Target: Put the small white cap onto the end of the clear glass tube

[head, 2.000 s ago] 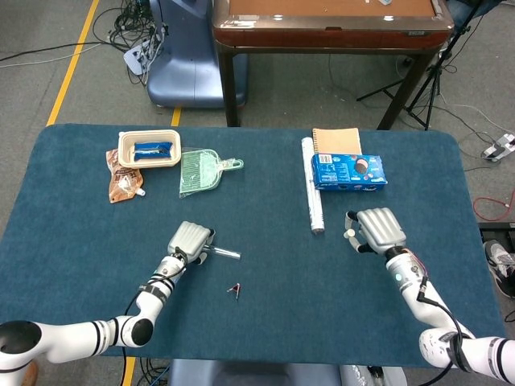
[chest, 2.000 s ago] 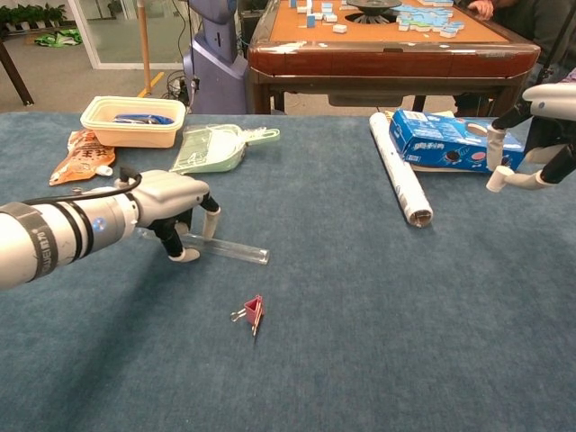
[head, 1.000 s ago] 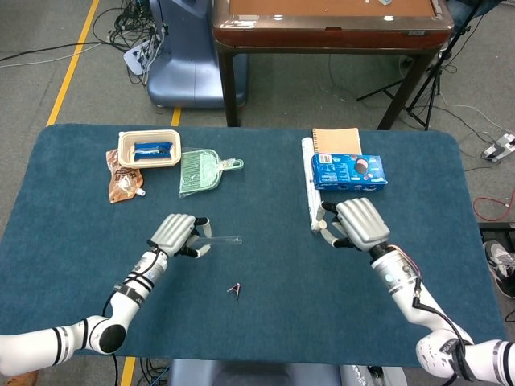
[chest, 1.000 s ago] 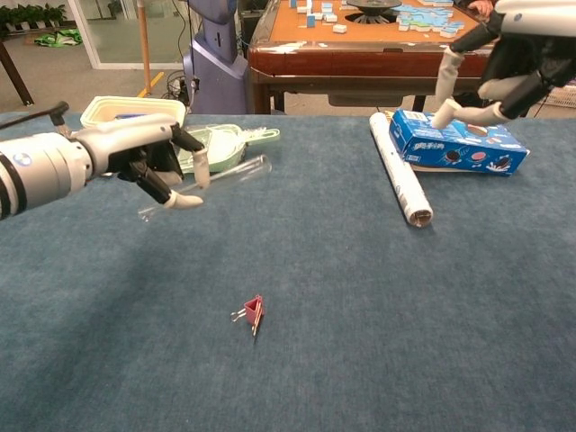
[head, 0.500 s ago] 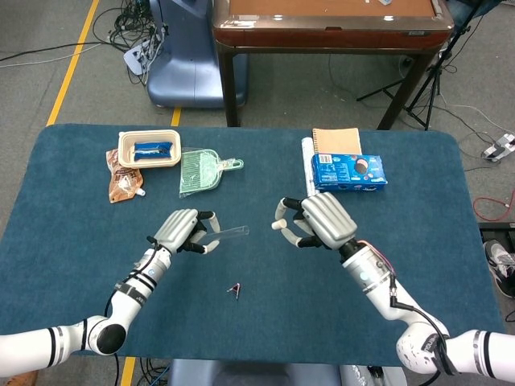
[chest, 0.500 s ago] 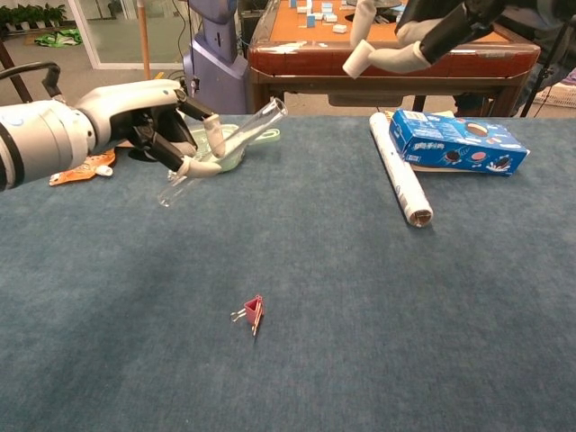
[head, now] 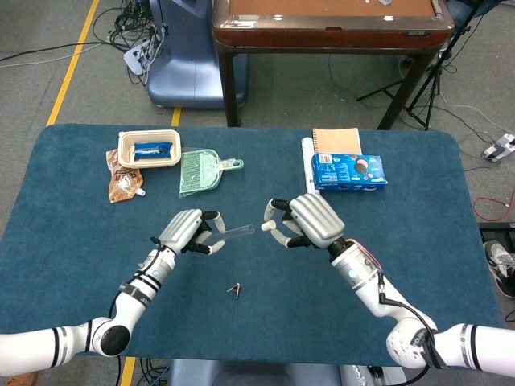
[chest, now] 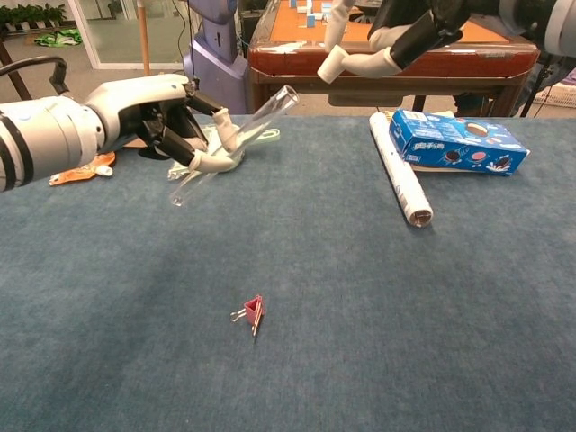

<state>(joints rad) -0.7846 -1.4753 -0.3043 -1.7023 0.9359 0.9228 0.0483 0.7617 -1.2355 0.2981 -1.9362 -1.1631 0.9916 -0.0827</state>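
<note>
Blue felt-covered table [head: 72,241] fills both views; wooden table [head: 330,24] behind, grey floor around.

Clutter at far edge, largest first: rolled silver tube of foil [chest: 402,183], blue cardboard snack box [chest: 454,141], pale green plastic dustpan [head: 201,170], cream plastic tray [head: 149,148]. Small red binder clip [chest: 253,314] lies alone mid-table.

Left hand [head: 187,232] is raised off the cloth, fingers wrapped round the clear glass tube [chest: 236,142] near its middle. Tube tilted, open end up and pointing toward the right hand, closed end low.

Right hand [head: 306,220] also raised, just beside the tube's open end but apart from it. Fingers narrow, pinching what looks like the small white cap [chest: 329,67] at the tips; in the head view the cap is too small to separate from the fingertips.

Step in hand, as judged: bring cap to tube mouth. To do it well, hold the tube still and let only the right hand travel; line the cap's axis with the tube's tilt before closing the gap; push along the axis, lightly, since glass may slip in the grasp or chip at the rim.
</note>
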